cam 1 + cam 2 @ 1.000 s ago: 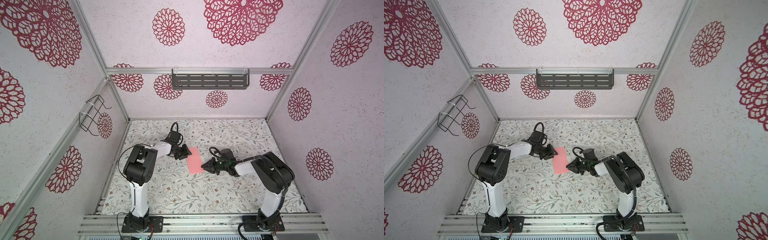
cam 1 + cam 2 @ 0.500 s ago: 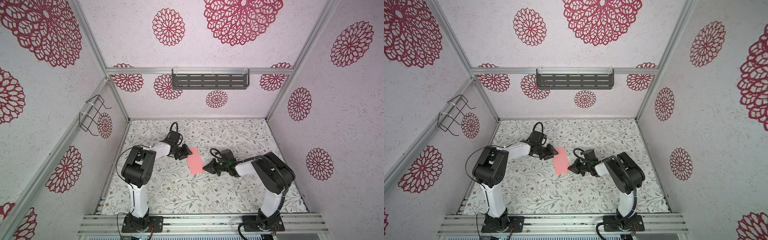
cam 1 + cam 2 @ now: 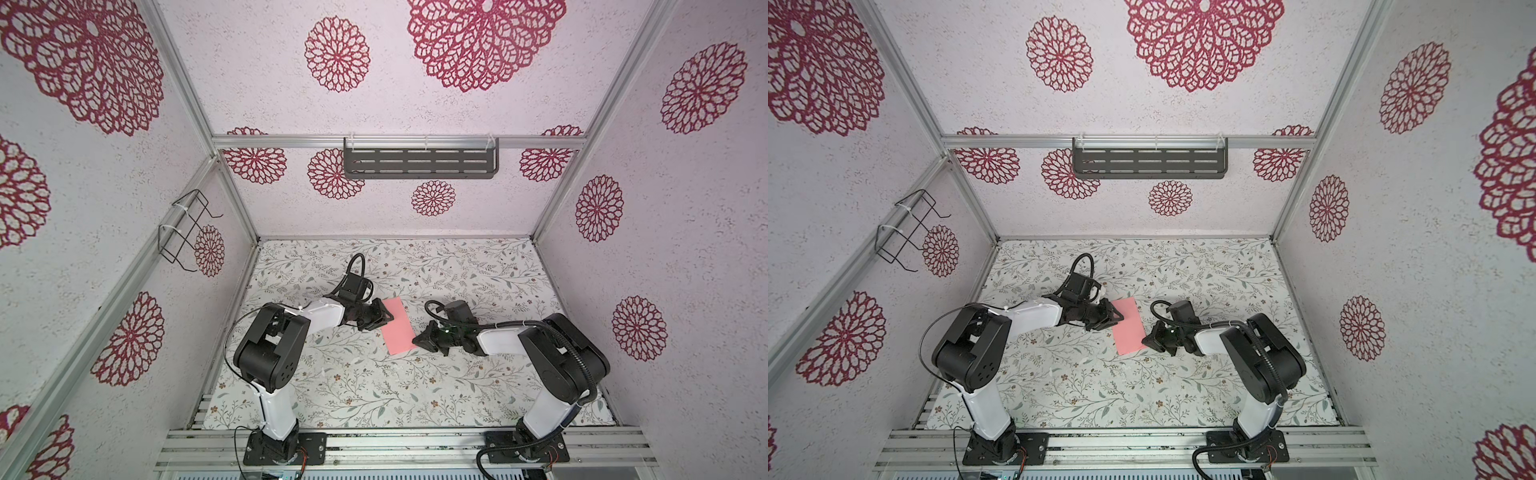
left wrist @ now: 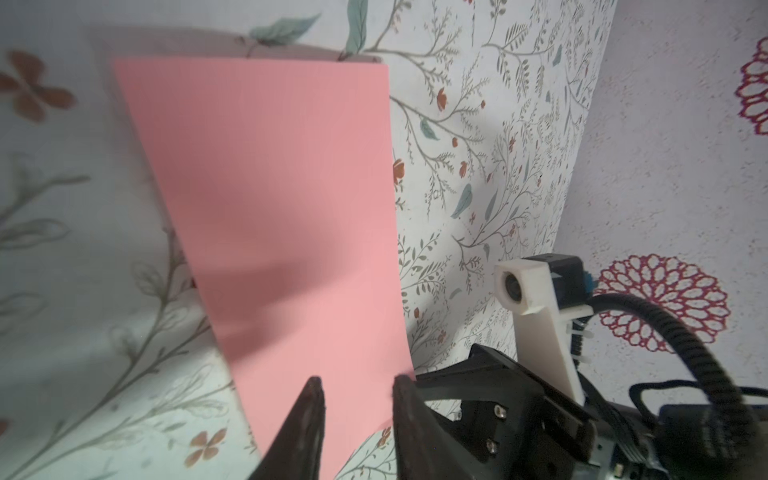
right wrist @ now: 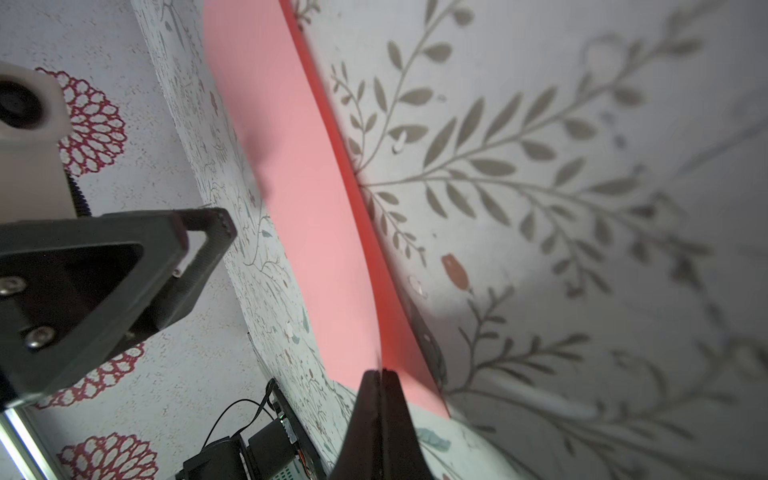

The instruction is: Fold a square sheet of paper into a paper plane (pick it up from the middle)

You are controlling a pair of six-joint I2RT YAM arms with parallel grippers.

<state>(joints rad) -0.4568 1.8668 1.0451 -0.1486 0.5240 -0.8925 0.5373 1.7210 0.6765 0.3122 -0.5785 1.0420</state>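
The square sheet of paper [image 3: 397,328] [image 3: 1128,330] is salmon pink and lies folded into a long rectangle at the middle of the floral table. My right gripper [image 3: 417,340] [image 5: 380,372] is shut on the near right edge of the paper [image 5: 303,199], which bows up slightly there and shows two layers. My left gripper [image 3: 387,322] [image 4: 358,379] is at the far left edge, low over the paper [image 4: 270,187]. Its jaws stand a little apart with pink showing between them. One of its fingers [image 5: 203,245] shows just beside the sheet. No paper plane shape is in view.
A dark slotted shelf [image 3: 419,162] hangs on the back wall. A wire basket [image 3: 185,232] is fixed to the left wall. The floral table [image 3: 374,395] ends at a metal rail in front. The right wrist camera mount [image 4: 523,291] stands close to my left gripper.
The right jaws have closed on the paper's edge and drawn back slightly to the right. The left jaws have narrowed. The paper has shifted a little to the right and toward the front.
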